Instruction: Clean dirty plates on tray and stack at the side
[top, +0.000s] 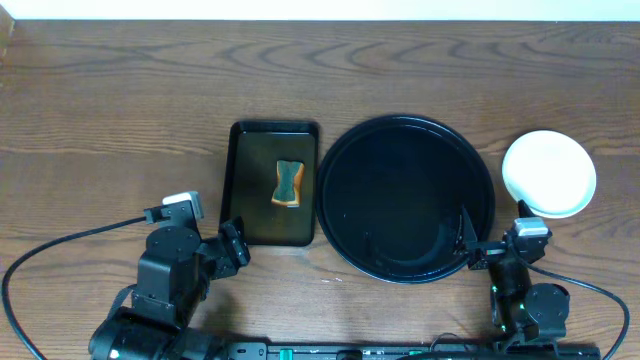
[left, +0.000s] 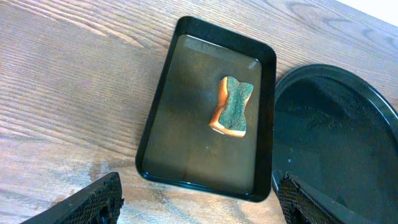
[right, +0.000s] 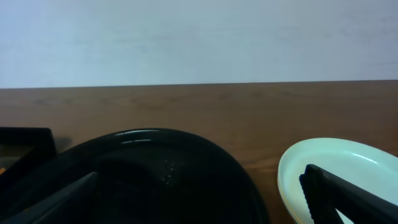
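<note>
The large round black tray (top: 405, 200) lies at centre right with no plates on it; it also shows in the left wrist view (left: 336, 137) and the right wrist view (right: 161, 162). A pale mint plate (top: 548, 172) sits on the table just right of the tray, and also shows in the right wrist view (right: 339, 155). I cannot tell how many plates lie under it. My left gripper (top: 235, 245) (left: 199, 208) is open and empty near the front edge. My right gripper (top: 495, 235) (right: 199, 202) is open and empty, between the tray's front right rim and the plate.
A smaller rectangular black tray (top: 250, 200) (left: 161, 93) stands left of the round tray. It holds a green and orange sponge (top: 287, 184) (left: 233, 107). Bare wooden table lies around them.
</note>
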